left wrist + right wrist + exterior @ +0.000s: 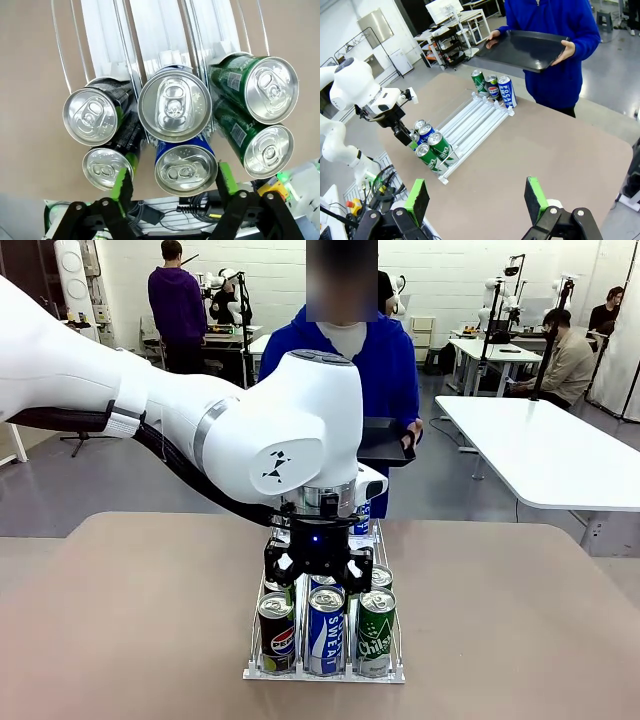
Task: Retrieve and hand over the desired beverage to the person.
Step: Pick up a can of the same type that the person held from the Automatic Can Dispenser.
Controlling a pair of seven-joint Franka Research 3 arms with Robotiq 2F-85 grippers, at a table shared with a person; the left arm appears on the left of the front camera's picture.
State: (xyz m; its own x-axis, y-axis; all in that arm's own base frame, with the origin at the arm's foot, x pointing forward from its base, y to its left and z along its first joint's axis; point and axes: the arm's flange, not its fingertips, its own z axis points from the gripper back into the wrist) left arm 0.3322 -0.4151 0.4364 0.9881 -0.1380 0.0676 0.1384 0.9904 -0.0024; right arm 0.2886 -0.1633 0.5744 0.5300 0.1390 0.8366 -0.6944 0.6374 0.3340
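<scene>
Blue Pocari Sweat can (326, 635): lower centre of the front view, middle lane, front row, between a Pepsi can (276, 632) and a green Chilsung can (376, 632); probably the drink wanted, judging by the aim above it.
Wire rack (475, 115): three lanes keeping the cans in files; bare in the middle, with three more cans (493, 91) at its far end, upper middle of the right wrist view.
Left gripper (319, 582): spread wide, grasping nothing, hanging just over the near cans; green pads (122, 182) flanking a blue can top at lower centre of the left wrist view, though front or second row is hard to tell.
Right gripper (476, 200): spread and empty, high above the table, likely kept aside to leave room.
Person (385, 360): upper centre, beyond the table, both hands on a black tray (525, 47) held level toward the rack, presumably to receive the can.
Next move: descend straight, close on one can only, lift clear of its neighbours.
</scene>
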